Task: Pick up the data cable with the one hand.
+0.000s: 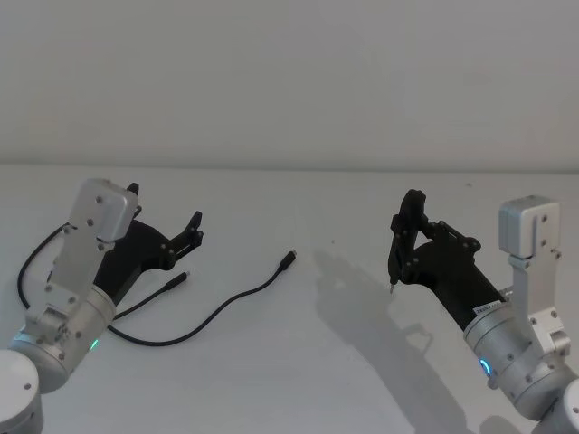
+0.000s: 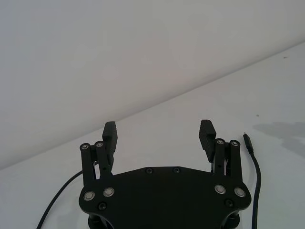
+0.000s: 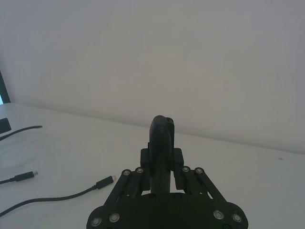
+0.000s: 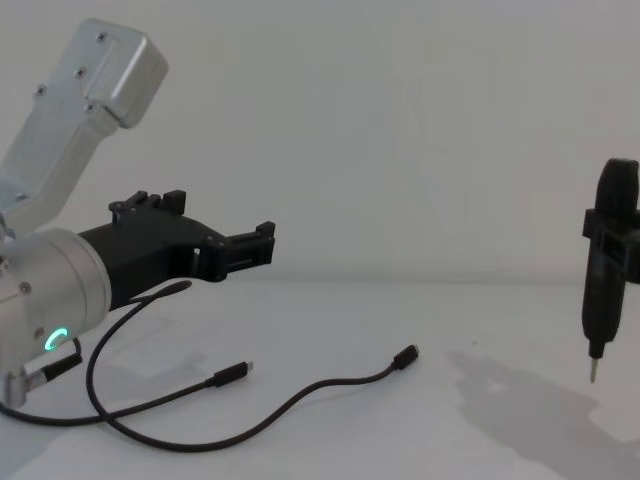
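Observation:
The data cable (image 1: 220,310) lies on the white table in loose curves, one plug (image 1: 290,258) near the middle, the other (image 1: 180,279) farther left. My left gripper (image 1: 165,208) hovers open just behind that left plug, nothing between its fingers (image 2: 110,136). In the left wrist view the cable (image 2: 254,167) runs beside the gripper (image 2: 158,136). From the chest, the cable (image 4: 300,400) lies below and ahead of the left gripper (image 4: 228,218). My right gripper (image 1: 407,237) is off to the right, shut on a slim pin-tipped tool (image 4: 598,285), its tip above the table.
A shorter black lead (image 1: 33,258) loops by the left arm's base. The white table (image 1: 298,362) stretches between the two arms, with a white wall behind. The right wrist view shows the tool (image 3: 162,138) and the cable (image 3: 62,196) off to one side.

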Controlling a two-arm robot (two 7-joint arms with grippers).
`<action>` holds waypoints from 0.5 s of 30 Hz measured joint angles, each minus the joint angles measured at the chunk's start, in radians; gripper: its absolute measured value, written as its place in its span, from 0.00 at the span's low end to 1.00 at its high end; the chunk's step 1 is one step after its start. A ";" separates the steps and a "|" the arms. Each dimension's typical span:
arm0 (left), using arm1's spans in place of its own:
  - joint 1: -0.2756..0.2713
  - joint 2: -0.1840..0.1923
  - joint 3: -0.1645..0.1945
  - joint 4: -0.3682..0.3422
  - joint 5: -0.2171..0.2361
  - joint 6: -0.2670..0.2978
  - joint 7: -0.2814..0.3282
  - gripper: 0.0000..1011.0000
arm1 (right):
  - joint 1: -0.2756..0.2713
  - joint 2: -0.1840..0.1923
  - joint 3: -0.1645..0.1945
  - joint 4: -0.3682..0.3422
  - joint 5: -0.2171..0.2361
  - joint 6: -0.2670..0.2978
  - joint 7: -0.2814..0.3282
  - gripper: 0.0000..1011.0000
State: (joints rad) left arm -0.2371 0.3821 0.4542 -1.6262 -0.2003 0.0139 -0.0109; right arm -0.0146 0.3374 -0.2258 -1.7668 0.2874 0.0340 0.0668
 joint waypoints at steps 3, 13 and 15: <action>0.000 0.000 0.000 0.000 0.000 0.000 0.000 0.99 | 0.000 0.000 0.000 0.000 0.000 0.000 0.000 0.27; 0.000 0.000 0.000 0.000 0.000 0.000 0.000 0.99 | 0.000 0.000 0.000 0.000 0.000 0.000 0.000 0.27; 0.000 0.000 0.000 0.000 0.000 0.000 0.000 0.99 | 0.000 0.000 0.000 0.000 0.000 0.000 0.000 0.27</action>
State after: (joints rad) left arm -0.2371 0.3821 0.4542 -1.6262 -0.2004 0.0139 -0.0109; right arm -0.0146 0.3374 -0.2258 -1.7667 0.2874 0.0341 0.0668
